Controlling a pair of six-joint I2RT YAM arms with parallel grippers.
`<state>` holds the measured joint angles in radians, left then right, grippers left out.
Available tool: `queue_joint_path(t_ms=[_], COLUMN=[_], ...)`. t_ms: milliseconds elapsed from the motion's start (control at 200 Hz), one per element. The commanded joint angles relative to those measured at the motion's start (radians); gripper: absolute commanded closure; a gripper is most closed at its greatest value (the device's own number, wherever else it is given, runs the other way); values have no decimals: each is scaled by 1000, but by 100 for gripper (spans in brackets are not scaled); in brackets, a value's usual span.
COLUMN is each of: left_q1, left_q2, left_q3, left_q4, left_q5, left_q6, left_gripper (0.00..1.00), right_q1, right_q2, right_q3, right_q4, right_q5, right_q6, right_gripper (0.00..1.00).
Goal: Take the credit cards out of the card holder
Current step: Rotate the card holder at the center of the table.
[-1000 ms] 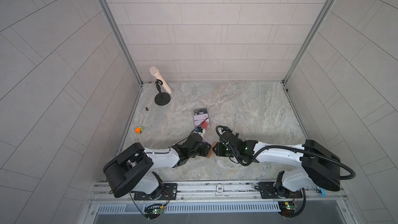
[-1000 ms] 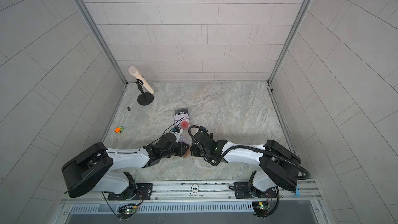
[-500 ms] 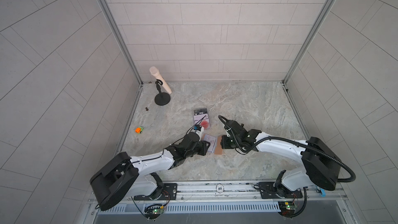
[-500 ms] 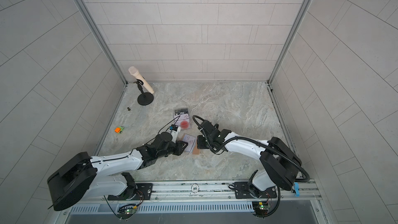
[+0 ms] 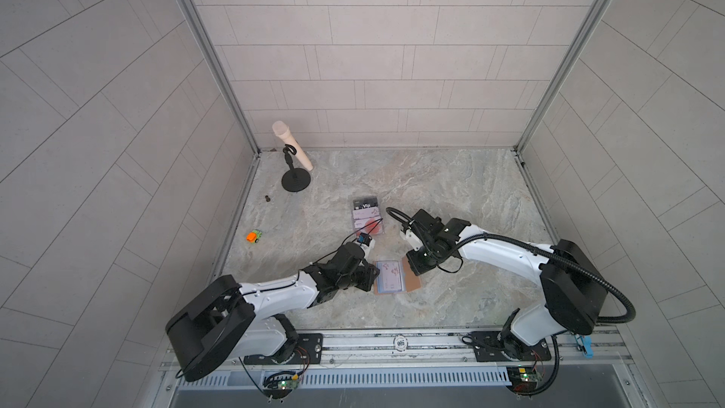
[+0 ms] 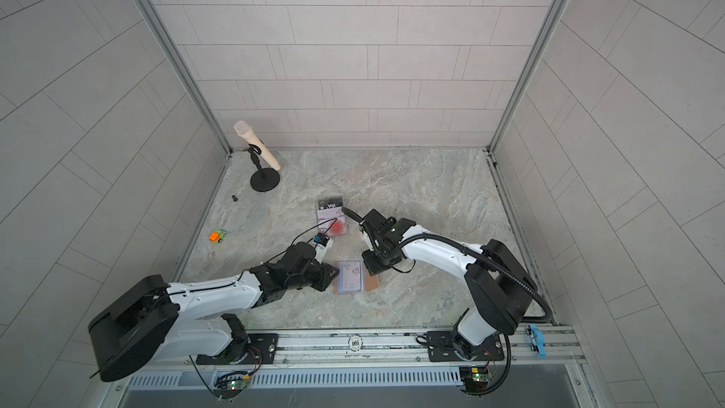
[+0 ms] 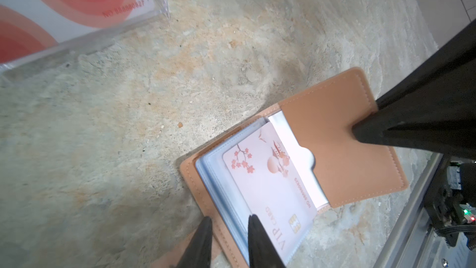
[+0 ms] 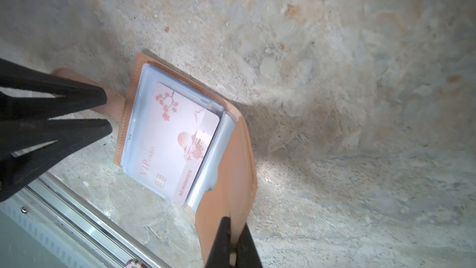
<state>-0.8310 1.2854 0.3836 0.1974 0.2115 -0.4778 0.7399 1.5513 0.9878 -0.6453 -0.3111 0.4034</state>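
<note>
Marble counter [image 5: 451, 198], front edge: my right claw [image 8: 233, 221] clamps the card holder [image 8: 231, 163] by its soft flap, my left claw [image 7: 229, 219] slightly apart. VIP card [image 7: 268, 189] looks stiff, slick; I'd pinch its exposed edge.

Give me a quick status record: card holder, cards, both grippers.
card holder: tan, lying open
pink card: still inside a clear sleeve of the holder
right gripper: shut on the holder's flap
left gripper: jaws slightly apart astride the opposite edge; grip unclear
clear box: beyond the holder, holds other cards
</note>
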Motion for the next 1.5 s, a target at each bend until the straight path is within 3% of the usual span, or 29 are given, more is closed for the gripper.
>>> queue_joint_path(t_ms=[0,431,726,901,1152,1272,1497], left_q1=[-29,-82,-99,-100,-99,-100,-99], left_q2=[43,119,102,61,14,-5,19], left_q3=[20,-10,-64,-74,-54,-57,-25], left_q4=[32,128,161,146,123,128,174], left_q5=[36,42,9,-33,-59,-72,-46], left_q6=[47,5,-36,-47,-44,-45,-22], left_gripper=[71,72,73,73,73,73,73], right_q1=[-11,-20,-18,-11,-11,-6,1], right_q2=[30,107,37,-75,-191,-185,-72], right_q3=[22,59,72,90,105,71,6], right_q4=[-68,-66,-112,-139,-95,-11,122], right_q5=[4,205,380,273,45,-72,-152], right_q6=[-74,-54,27,13,47,77,104], right_gripper=[89,71,62,55,54,55,59])
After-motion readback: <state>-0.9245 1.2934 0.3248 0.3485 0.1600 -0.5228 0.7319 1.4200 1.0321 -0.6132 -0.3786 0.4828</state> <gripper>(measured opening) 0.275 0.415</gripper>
